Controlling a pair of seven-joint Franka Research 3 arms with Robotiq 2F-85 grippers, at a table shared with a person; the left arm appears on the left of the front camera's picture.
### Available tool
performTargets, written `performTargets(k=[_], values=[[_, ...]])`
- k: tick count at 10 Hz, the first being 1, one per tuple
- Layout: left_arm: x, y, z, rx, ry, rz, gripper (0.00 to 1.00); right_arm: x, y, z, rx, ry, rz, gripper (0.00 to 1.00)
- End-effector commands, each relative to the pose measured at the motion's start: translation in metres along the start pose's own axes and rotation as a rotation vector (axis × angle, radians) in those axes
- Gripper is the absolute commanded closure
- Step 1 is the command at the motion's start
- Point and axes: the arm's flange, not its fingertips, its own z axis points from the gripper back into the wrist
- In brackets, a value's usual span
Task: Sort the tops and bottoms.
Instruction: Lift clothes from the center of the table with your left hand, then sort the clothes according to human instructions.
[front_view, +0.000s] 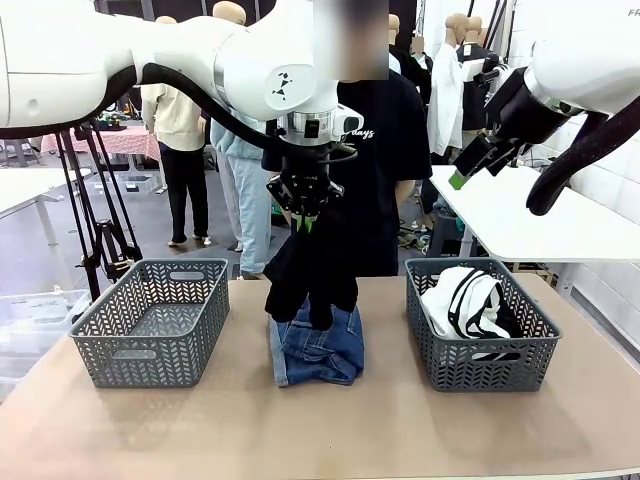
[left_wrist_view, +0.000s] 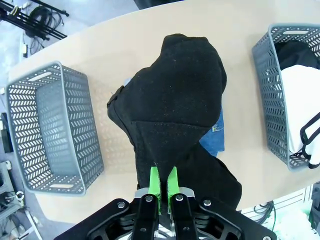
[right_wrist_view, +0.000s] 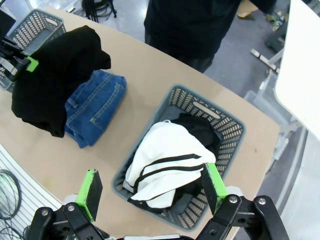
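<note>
Robotics lab in open hall. White robot arm (front_view: 120, 50) over beige worktable (front_view: 400, 430); black tripod (front_view: 113, 243), floor cables (left_wrist_view: 44, 21), clear storage bin (front_view: 35, 310), white side table (front_view: 540, 225), people (front_view: 185, 150) standing behind.

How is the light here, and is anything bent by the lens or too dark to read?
Front view: even light, faint shadows by the empty grey plastic basket; the black cloth garment in the left gripper shows almost no fold detail. Left wrist view: the wide lens bows the tan table's edge. Right wrist view: the white side table is washed out.
</note>
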Motion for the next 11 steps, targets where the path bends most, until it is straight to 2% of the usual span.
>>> performTargets(k=[1, 11], values=[[-0.0011, 0.0045, 0.0047, -0.023, -0.007, -0.006, 1.0, -0.0002, -0.0003, -0.0007, 0.002, 0.005, 0.001, 0.0], [-0.0011, 0.0045, 0.0047, -0.023, -0.007, -0.006, 1.0, -0.0002, -0.0003, -0.0007, 0.002, 0.005, 0.001, 0.0]])
